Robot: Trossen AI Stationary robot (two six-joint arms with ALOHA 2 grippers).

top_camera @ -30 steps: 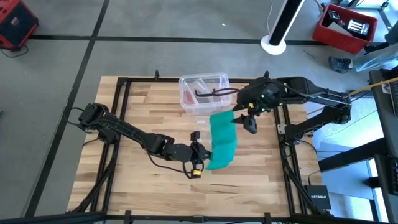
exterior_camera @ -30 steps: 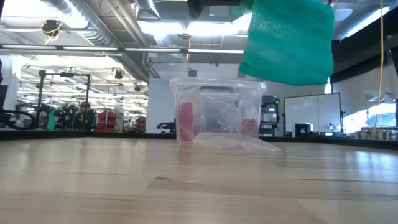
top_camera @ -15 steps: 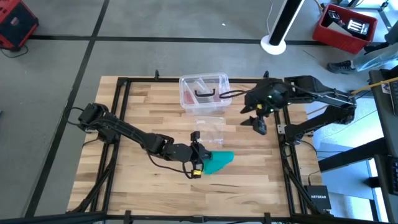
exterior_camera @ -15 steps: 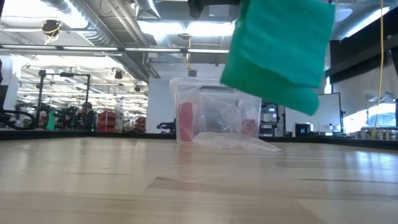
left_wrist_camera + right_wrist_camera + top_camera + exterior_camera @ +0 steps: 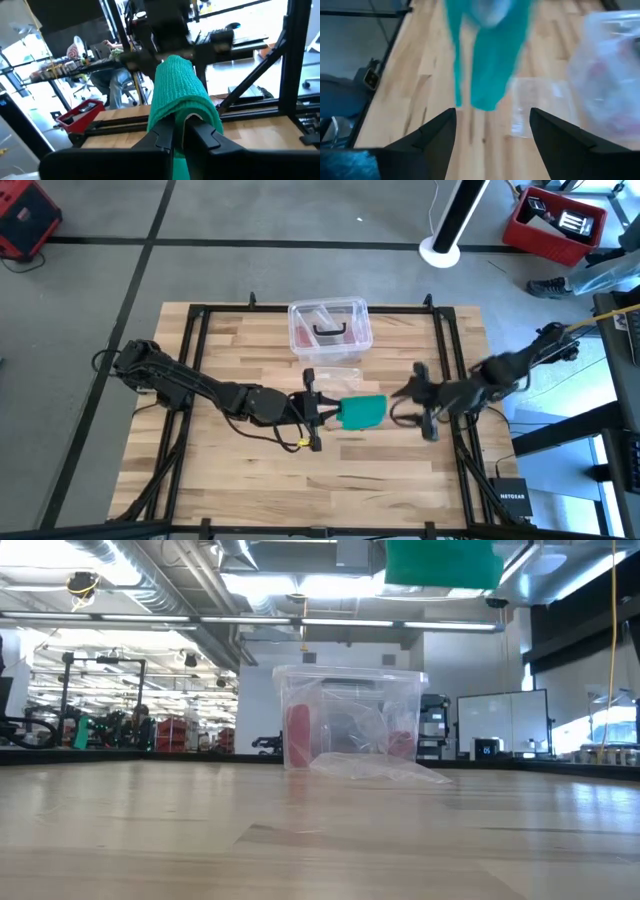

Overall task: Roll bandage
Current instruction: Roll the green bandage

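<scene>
The teal-green bandage is a bunched, folded band held out from my left gripper at the table's middle. In the low view the bandage is high above the table. My left gripper is shut on it. My right gripper is to the bandage's right, apart from it. In its wrist view my right gripper is open and empty, with the bandage ahead of it. My left gripper pinches a folded part of the bandage between its two fingers; several layers lie doubled over there. The fingers lie about level and point toward the table's right. The bandage is lifted clear of the table and sticks out beyond the fingertips.
A clear plastic box with pinkish contents stands at the far middle of the table. A clear flat plastic piece lies on the table just in front of it. Black frame rails run along the table's sides. People sit in the room beyond.
My right gripper has let go of the bandage's far end and gone toward the table's near and right edges. The bandage, first spread between both grippers, dropped and bunched at my left gripper. My left gripper has then gone up and slightly toward the far edge, carrying it.
</scene>
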